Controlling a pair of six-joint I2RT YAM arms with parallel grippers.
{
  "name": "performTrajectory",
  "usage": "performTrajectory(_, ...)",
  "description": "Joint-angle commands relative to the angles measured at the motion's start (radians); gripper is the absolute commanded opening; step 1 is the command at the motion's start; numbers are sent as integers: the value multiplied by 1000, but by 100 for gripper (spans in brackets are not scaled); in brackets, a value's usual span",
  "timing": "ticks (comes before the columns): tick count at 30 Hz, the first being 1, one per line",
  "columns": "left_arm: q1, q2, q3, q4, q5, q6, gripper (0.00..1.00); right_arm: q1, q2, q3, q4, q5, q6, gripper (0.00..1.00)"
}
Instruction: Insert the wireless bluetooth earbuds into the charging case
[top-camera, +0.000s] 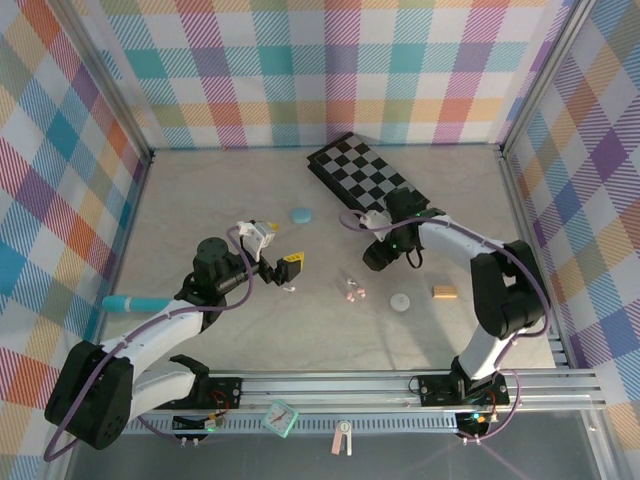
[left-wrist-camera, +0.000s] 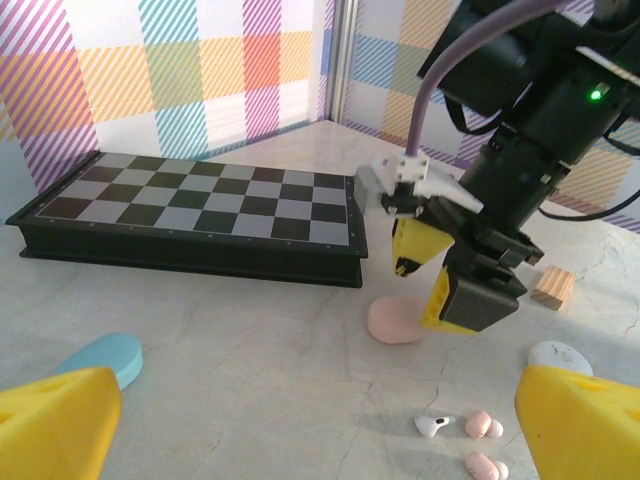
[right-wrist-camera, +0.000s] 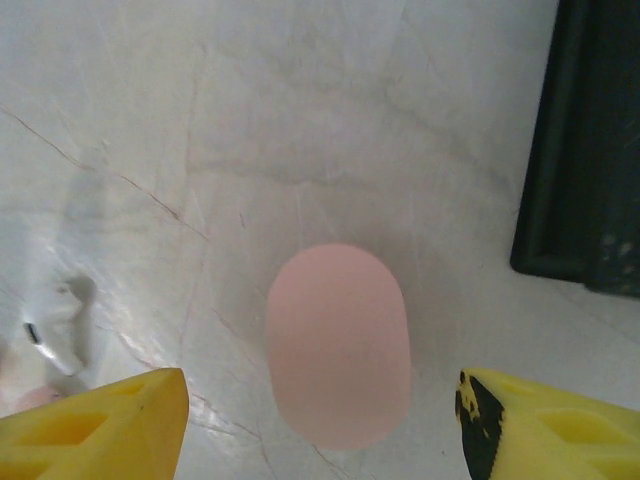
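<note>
A shut pink charging case lies flat on the table between the two yellow fingers of my right gripper, which is open with a gap on each side of the case. The left wrist view shows that gripper lowered over the pink case. Two pink earbuds and one white earbud lie loose on the table just ahead of my left gripper, which is wide open and empty. From above, the pink earbuds sit between the left gripper and the right gripper.
A black chessboard lies behind the right gripper. A pale blue case sits behind the left gripper. A white case and a small wooden block lie to the right. A teal cylinder rests at the left.
</note>
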Motion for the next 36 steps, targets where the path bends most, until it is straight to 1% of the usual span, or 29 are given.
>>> performTrajectory(1,-8,-7,31,23,19,10,100,-5,33,18,-47,38,-54,70)
performTrajectory(5,-9,0,32,23,20,12,100,-6,62,22,-57,55,-59,69)
performTrajectory(8,-8,7,32,32,22,13,100,-6,82,30,-57,57,-57,65)
performTrajectory(13,-9,14,32,35,24,10,100,-6,99,38,-42,44,-53,56)
performTrajectory(17,-9,12,28,34,23,9,100,-6,106,44,-42,25,-52,52)
performTrajectory(21,-9,13,29,35,22,9,100,-6,105,42,-43,29,-55,36)
performTrajectory(22,-9,15,30,35,23,9,100,-6,100,42,-46,28,-57,35)
performTrajectory(29,-9,45,50,33,48,14,100,2,4,47,-90,-16,-32,34)
performTrajectory(32,-28,72,69,41,109,41,100,29,-61,59,-140,-36,-34,34)
performTrajectory(36,-85,103,109,15,189,93,100,74,-151,88,-216,-60,-46,35)
